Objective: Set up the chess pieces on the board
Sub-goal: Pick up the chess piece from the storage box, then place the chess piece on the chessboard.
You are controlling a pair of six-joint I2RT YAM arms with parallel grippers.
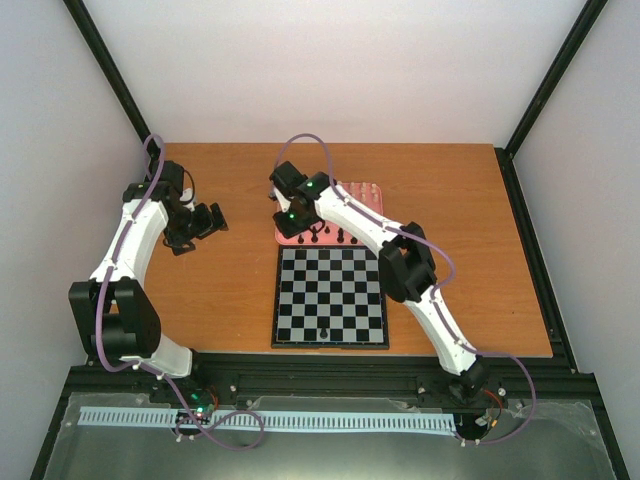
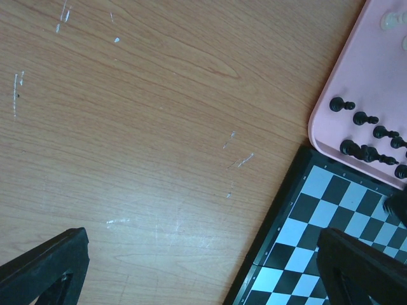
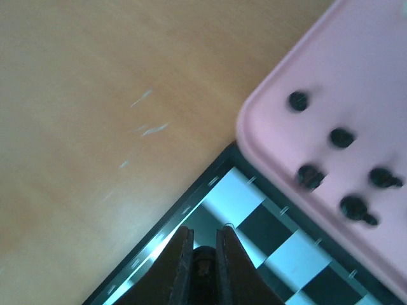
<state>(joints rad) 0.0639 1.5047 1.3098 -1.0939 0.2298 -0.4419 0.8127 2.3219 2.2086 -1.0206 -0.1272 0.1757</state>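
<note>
White arm links (image 1: pixel 130 240), black joints (image 1: pixel 405 268), lilac cables (image 1: pixel 312 137), green lights (image 1: pixel 311 184).

Right wrist view: dark piece (image 3: pixel 203 259), nipped in the right pincer (image 3: pixel 203 244), is mostly hidden by the fingers (image 3: pixel 178 270); its kind is not determined. Chess pieces (image 3: pixel 341 136) on the pink tray (image 3: pixel 369 57) are blurred. Tray and board (image 3: pixel 245 194) are cut off by the frame edges. Top view: the tray is partly covered by the right arm (image 1: pixel 400 250).

Nothing could be read. Small pale marks (image 3: pixel 251 181) along the frame of the board (image 3: pixel 286 254), lower centre, were too blurred.
</note>
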